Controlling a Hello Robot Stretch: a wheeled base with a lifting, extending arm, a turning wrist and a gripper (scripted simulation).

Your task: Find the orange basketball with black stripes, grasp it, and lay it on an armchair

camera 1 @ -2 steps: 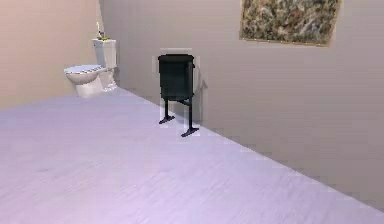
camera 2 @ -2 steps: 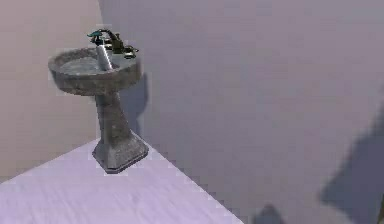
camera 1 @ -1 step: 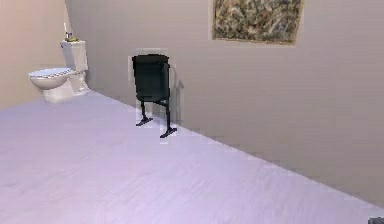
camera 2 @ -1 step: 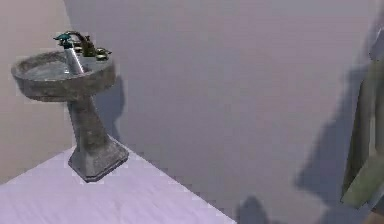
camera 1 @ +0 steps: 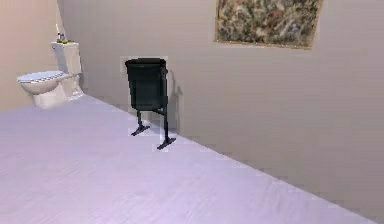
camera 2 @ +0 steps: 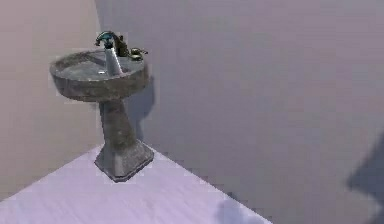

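Forward view, toilet (camera 1: 50, 82), black bin (camera 1: 146, 85) by wall (camera 1: 250, 95), picture (camera 1: 268, 22), arm side pedestal sink (camera 2: 103, 78), gripper state unclear

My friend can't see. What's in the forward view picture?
A black bin on thin legs stands against a grey wall. A white toilet sits at the left, and a framed picture hangs at the upper right.

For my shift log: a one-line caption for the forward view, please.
Bathroom corner: white toilet at left, black bin on legs mid-frame, framed picture upper right.
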